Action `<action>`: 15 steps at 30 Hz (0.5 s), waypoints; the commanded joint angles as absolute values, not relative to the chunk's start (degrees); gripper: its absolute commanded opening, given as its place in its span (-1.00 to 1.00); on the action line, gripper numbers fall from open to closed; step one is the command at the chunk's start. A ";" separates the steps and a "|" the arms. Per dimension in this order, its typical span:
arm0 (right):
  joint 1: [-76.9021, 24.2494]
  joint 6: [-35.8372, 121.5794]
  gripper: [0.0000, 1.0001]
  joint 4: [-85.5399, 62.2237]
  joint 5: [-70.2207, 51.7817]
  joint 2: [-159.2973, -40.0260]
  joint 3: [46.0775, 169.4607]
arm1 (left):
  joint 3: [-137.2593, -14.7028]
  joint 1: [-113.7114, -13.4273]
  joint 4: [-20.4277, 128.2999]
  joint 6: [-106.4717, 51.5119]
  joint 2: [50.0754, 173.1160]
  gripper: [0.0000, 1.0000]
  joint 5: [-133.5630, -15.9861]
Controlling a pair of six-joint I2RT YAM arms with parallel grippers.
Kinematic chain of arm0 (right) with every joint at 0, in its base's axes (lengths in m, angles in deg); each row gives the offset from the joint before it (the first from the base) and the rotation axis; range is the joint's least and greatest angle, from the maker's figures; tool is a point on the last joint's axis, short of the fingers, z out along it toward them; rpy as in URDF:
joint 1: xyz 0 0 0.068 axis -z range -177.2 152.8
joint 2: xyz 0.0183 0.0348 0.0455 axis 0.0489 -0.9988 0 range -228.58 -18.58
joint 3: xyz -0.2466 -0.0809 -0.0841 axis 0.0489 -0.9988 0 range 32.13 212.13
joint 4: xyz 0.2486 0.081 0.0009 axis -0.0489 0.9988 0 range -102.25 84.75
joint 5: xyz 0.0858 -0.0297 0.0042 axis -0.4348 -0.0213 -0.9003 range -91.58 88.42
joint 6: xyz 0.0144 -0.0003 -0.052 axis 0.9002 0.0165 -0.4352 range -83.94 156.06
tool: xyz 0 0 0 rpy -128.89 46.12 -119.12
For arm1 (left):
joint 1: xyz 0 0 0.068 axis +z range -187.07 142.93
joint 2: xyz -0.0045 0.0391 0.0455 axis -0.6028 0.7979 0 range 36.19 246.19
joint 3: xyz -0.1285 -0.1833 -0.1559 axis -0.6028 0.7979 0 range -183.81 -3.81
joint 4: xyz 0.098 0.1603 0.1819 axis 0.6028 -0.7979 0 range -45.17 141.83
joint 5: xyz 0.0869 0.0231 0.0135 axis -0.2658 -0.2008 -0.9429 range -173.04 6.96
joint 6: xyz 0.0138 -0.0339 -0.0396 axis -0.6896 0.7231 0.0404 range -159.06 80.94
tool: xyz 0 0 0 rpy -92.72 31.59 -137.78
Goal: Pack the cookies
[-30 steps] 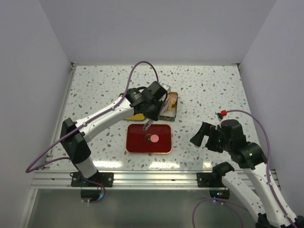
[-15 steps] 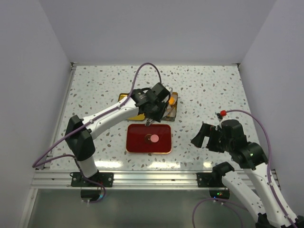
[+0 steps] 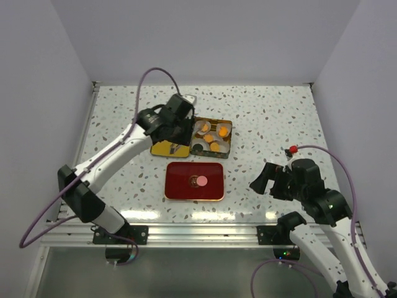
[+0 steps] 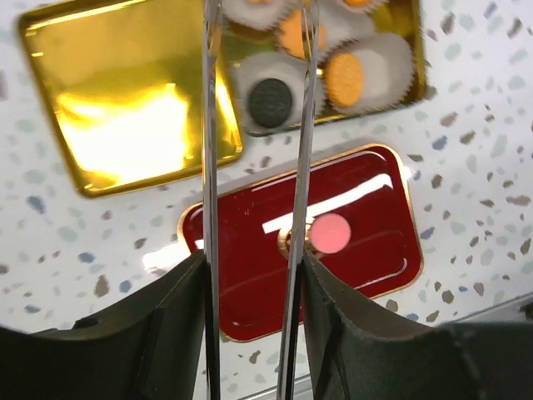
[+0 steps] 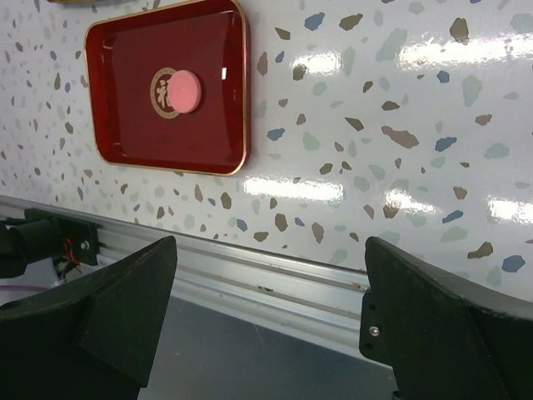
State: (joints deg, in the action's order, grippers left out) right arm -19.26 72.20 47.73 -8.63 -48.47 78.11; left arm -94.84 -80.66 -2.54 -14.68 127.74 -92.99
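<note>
Several cookies, orange (image 3: 214, 138) and dark brown (image 4: 271, 102), lie in white paper cups in a small open tin (image 3: 229, 138). One pink cookie (image 3: 202, 181) lies on the red lid (image 3: 180, 186) in front of it. It also shows in the left wrist view (image 4: 331, 233) and the right wrist view (image 5: 186, 90). My left gripper (image 3: 178, 129) hovers over the gold tray (image 3: 162, 149), half open around metal tweezers (image 4: 208, 125). The tweezer blades stand apart with nothing between them, their tips out of frame. My right gripper (image 3: 263, 179) is open and empty, right of the red lid.
The gold tray (image 4: 125, 117) lies directly left of the tin (image 4: 414, 58). The aluminium rail (image 5: 275, 258) runs along the table's near edge below my right gripper (image 5: 271, 246). White walls close the table on three sides.
My left arm has swung left and back, from over the tin and red lid to over the gold tray, uncovering the tin. The right arm has barely moved.
</note>
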 commanded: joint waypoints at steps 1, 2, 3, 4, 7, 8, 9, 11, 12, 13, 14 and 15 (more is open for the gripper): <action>-19.26 73.49 0.97 48.22 -9.75 -46.27 77.40 | -91.18 -74.26 -3.89 -15.77 118.65 0.02 -97.44; -19.35 73.67 0.97 48.39 -9.93 -45.83 77.14 | -88.91 -71.03 -3.89 -16.46 117.67 0.04 -97.80; -19.35 74.11 0.97 48.48 -10.10 -45.48 76.79 | -87.59 -69.43 -3.72 -16.65 116.10 0.07 -98.24; -19.26 74.37 0.97 48.83 -10.19 -45.13 76.61 | -86.27 -67.50 -3.37 -16.65 115.21 0.10 -98.41; -19.26 74.90 0.97 49.62 -9.84 -43.72 76.61 | -79.51 -57.76 -0.82 -17.70 112.83 0.15 -96.84; -19.43 74.99 0.97 49.80 -9.67 -43.11 76.61 | -78.27 -55.90 0.75 -18.22 112.48 0.15 -95.27; -19.35 74.99 0.97 49.97 -9.49 -42.93 76.52 | -77.21 -54.14 1.64 -18.32 112.04 0.15 -94.82; -19.35 74.82 0.97 50.06 -8.88 -42.66 76.43 | -73.70 -49.30 4.18 -18.67 111.86 0.16 -92.98; -19.35 74.47 0.97 50.15 -8.70 -42.84 76.52 | -72.73 -47.89 5.07 -18.93 112.04 0.14 -92.27; -19.35 74.29 0.97 50.15 -8.44 -42.93 76.69 | -71.24 -45.71 5.94 -19.28 112.21 0.13 -91.92; -19.35 74.03 0.97 50.41 -7.82 -43.19 77.04 | -70.70 -44.73 7.00 -19.89 112.56 0.13 -92.00; -19.35 73.33 0.97 50.67 -7.38 -43.89 78.09 | -70.17 -43.85 7.53 -20.07 113.09 0.12 -92.00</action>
State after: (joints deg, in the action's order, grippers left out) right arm -19.26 74.16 49.94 -8.56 -42.96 76.69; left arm -71.30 -46.46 1.09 -17.67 113.01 -93.95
